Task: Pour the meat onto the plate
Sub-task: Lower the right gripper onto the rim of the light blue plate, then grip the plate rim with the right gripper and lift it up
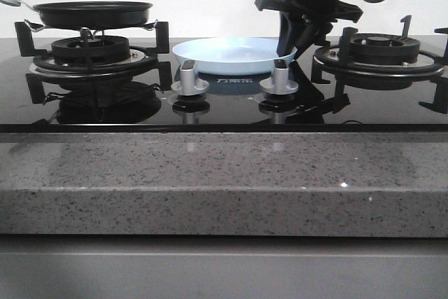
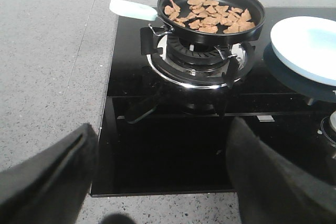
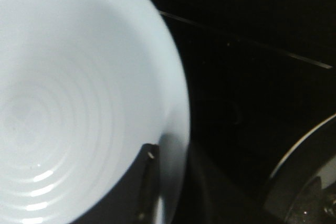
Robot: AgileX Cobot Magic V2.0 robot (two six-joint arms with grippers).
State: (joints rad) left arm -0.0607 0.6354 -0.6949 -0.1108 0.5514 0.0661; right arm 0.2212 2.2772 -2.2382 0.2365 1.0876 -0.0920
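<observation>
The meat [image 2: 210, 16] is a heap of orange-brown slices in the black frying pan [image 2: 252, 24], which sits on the left burner [image 1: 91, 50] with its pale handle [image 2: 133, 9] pointing away from the plate. The pale blue plate [image 1: 234, 54] lies flat between the two burners and holds nothing. My left gripper [image 2: 163, 182] hovers open over the stove's near left edge, well short of the pan. My right gripper [image 3: 173, 182] stands at the plate's right rim [image 3: 176, 103], one finger [image 3: 144, 187] inside and the other outside, closing on it.
Two silver stove knobs [image 1: 189, 78] [image 1: 278, 78] stand in front of the plate. The right burner's black grate [image 1: 381, 50] is beside my right gripper. A grey speckled counter [image 2: 47, 66] borders the black glass hob [image 2: 173, 145] on the left and at the front.
</observation>
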